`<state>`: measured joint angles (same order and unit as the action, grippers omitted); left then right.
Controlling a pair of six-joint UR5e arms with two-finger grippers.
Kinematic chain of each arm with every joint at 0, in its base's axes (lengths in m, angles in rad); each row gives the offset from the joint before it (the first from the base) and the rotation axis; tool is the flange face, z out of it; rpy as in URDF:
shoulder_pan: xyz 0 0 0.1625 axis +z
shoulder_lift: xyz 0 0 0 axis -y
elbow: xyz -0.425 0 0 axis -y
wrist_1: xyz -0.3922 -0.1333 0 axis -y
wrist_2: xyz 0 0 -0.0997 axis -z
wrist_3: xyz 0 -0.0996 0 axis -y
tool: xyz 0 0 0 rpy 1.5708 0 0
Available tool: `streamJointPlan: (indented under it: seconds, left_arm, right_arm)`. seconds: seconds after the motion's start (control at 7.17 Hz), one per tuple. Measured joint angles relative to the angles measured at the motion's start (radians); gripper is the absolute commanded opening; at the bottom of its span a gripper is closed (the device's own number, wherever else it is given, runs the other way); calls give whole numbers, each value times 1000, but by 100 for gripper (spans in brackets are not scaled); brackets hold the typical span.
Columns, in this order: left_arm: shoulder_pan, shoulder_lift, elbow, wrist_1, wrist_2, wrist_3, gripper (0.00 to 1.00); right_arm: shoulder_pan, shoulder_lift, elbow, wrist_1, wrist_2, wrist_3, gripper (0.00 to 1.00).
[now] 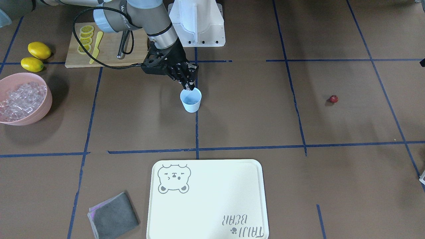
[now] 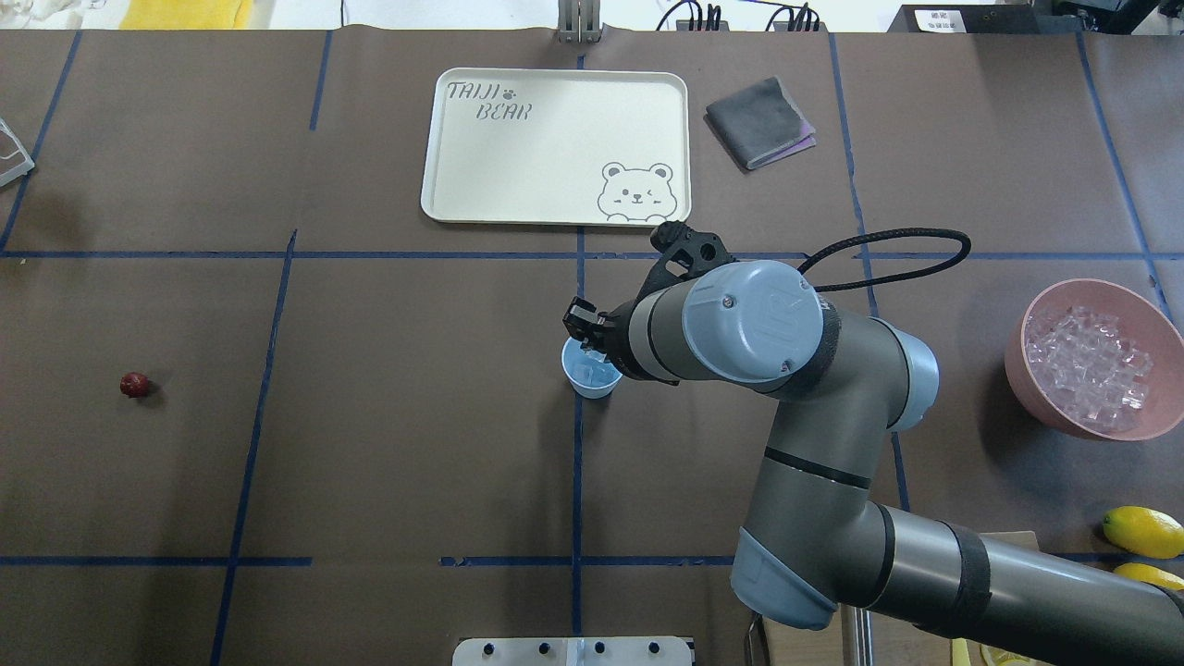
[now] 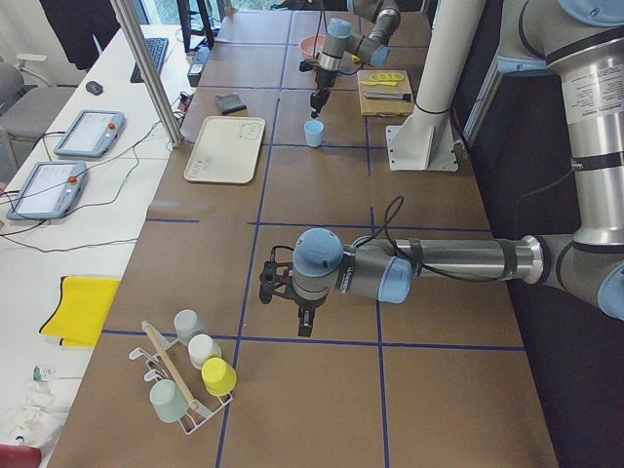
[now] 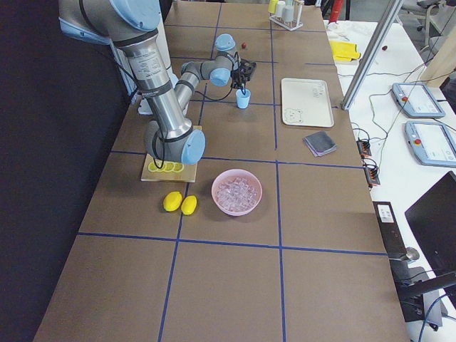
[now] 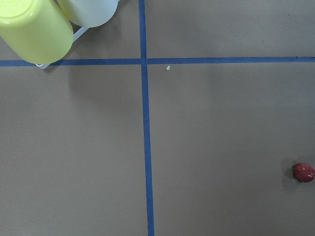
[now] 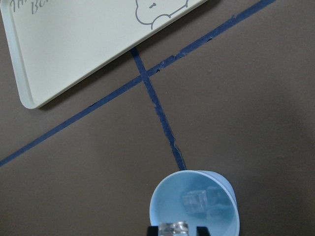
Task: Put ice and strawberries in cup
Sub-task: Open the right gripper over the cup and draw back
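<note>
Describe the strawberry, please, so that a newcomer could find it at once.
Start at the cream tray. The strawberry lies alone far to the robot's left of it and nearer the robot, the only small dark-red thing on the brown table.

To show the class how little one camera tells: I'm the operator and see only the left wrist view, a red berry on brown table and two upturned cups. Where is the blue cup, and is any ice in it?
Observer: The cup stands on a blue tape line in the middle of the workspace. The right wrist view shows ice lying on its bottom.
Operator: Is an arm working there?
Observer: Yes, the right gripper hangs over the cup's mouth, shut on one more cube.
Operator: Where is the ice supply?
Observer: In a pink bowl on the robot's right, near two lemons.
</note>
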<state>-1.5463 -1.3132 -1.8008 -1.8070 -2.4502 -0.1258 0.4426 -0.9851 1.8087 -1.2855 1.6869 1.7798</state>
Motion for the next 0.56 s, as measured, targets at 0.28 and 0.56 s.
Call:
streamJointPlan:
  seconds: [0.28, 0.56]
  left_arm:
    - [0, 0, 0, 0, 0, 0, 100]
    - [0, -1, 0, 1, 2, 0, 100]
  right_arm:
    - [-2, 1, -12, 0, -14, -3, 91]
    - [27, -11, 18, -10, -9, -10, 99]
